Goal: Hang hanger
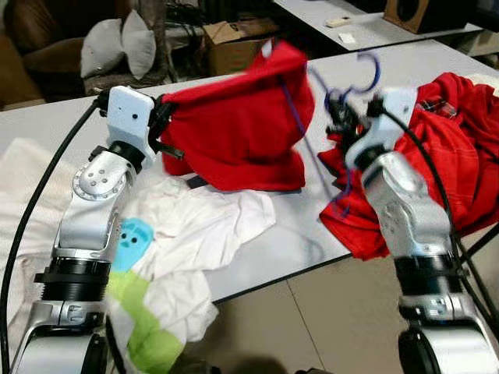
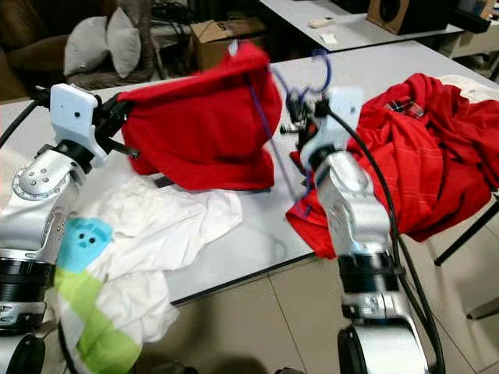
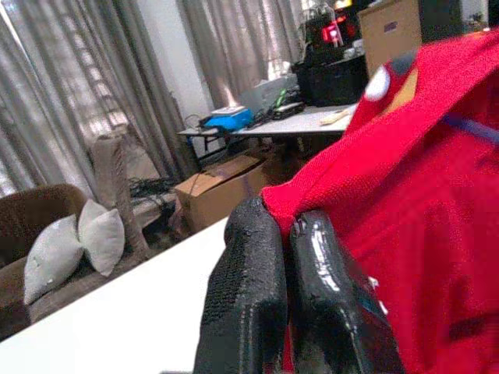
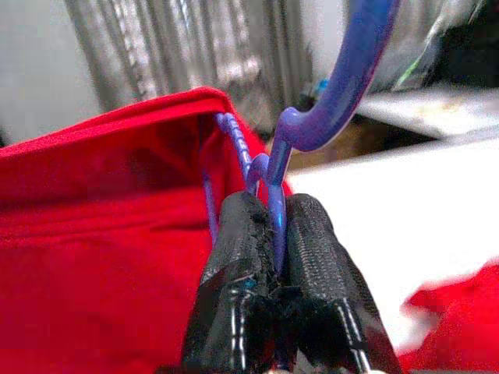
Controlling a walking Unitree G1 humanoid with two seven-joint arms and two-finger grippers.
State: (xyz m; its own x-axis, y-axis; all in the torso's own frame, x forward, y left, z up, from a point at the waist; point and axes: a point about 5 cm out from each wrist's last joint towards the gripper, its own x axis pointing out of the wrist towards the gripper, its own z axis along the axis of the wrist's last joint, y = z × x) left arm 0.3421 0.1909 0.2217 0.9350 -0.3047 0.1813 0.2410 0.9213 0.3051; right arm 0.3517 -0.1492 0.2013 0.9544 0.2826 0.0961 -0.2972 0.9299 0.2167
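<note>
Above the table [image 1: 296, 241], the right pincer [image 4: 273, 234] is clenching the thin, stiff hanger [image 4: 343, 86] at its neck; the left pincer [image 3: 284, 257] is pinching the limp shirt [image 1: 234, 132] draped on it.

The thin blue plastic hanger [image 4: 341, 86] is smooth and slightly glossy, ribbed along one arm. The right claw [image 4: 271, 234] pinching its neck has black fingers with a rough, pebbled rubber face, shinier lower down. The left claw [image 3: 282, 257], matt and grainy on one finger, glossy on the other, bites a fold of the red knitted cloth shirt [image 1: 234, 125], finely woven and matt. The white table [image 1: 288, 241] is smooth with a dull sheen. A brown cardboard box [image 1: 234, 43] looks papery.
</note>
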